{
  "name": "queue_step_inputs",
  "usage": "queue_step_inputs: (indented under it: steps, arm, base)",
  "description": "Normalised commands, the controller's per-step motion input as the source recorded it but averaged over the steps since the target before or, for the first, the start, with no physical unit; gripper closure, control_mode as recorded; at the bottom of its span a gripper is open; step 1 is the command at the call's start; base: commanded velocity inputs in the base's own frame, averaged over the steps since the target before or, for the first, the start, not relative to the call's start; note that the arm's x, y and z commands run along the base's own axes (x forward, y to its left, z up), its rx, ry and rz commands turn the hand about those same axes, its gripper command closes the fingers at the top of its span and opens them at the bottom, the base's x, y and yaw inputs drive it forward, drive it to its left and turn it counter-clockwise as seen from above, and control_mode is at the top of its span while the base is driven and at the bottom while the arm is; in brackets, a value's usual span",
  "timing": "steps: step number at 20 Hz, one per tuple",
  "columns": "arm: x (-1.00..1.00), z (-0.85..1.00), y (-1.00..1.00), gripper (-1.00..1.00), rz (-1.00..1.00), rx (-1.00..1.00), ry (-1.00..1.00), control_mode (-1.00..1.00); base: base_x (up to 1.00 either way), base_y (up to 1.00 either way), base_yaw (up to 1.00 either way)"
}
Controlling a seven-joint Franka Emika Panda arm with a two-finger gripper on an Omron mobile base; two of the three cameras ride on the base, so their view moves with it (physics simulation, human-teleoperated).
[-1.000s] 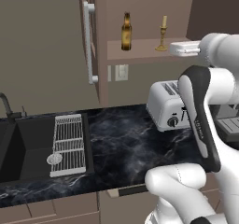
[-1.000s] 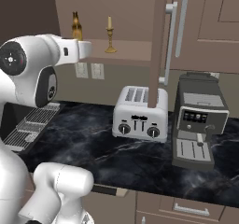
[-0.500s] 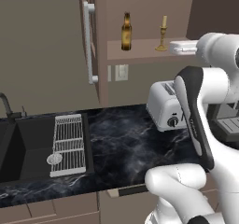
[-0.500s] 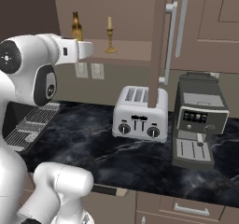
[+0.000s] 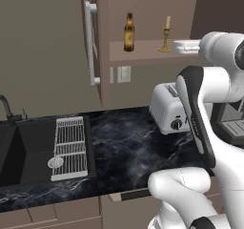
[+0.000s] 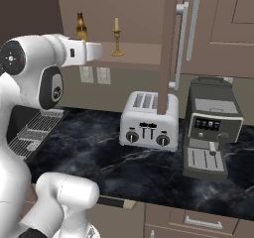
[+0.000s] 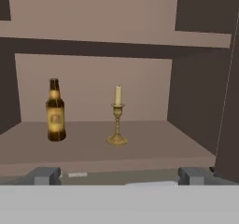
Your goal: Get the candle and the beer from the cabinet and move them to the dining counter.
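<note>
Beer [image 7: 55,110] and candle [image 7: 117,117] are seen standing upright on the lower shelf [image 7: 154,141] of the open cabinet [image 5: 143,13], the beer to the left and the candle to its right, near each other but apart. In the hand view both are set back from the shelf's front edge, and the candle is placed close to the middle of the frame. The end effector [image 7: 120,175] is held in front of the shelf edge, with its fingers [image 7: 44,175] spread wide and nothing between them; neither object is touched.

From the left base view the beer [image 5: 128,32] and the candle [image 5: 166,34] are shown on the same shelf, with the white forearm raised to shelf height at the right. The cabinet door [image 5: 45,42] is swung open to the left, its silver handle [image 5: 90,43] turned outward. From the right base view the end effector [image 6: 92,51] is pointed toward the shelf, just in front of the beer [image 6: 81,28], while the candle [image 6: 117,37] is seen a little to its right.

Below the cabinet, a black marbled tabletop [image 5: 124,151] carries a toaster [image 6: 149,120], a coffee machine [image 6: 211,128] and a sink [image 5: 28,151] with a wire rack [image 5: 70,147].
</note>
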Motion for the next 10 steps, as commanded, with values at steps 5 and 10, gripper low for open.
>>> queue_step_inputs:
  steps: [5,10]
  arm:
    - [0.21,0.00,-0.10,-1.00,0.00,0.00,-0.02,-1.00]
    - [0.26,0.00,0.00,-1.00,0.00,0.00,-0.01,-1.00]
  base:
    - [0.00,0.00,0.00]
    - [0.00,0.00,0.00]
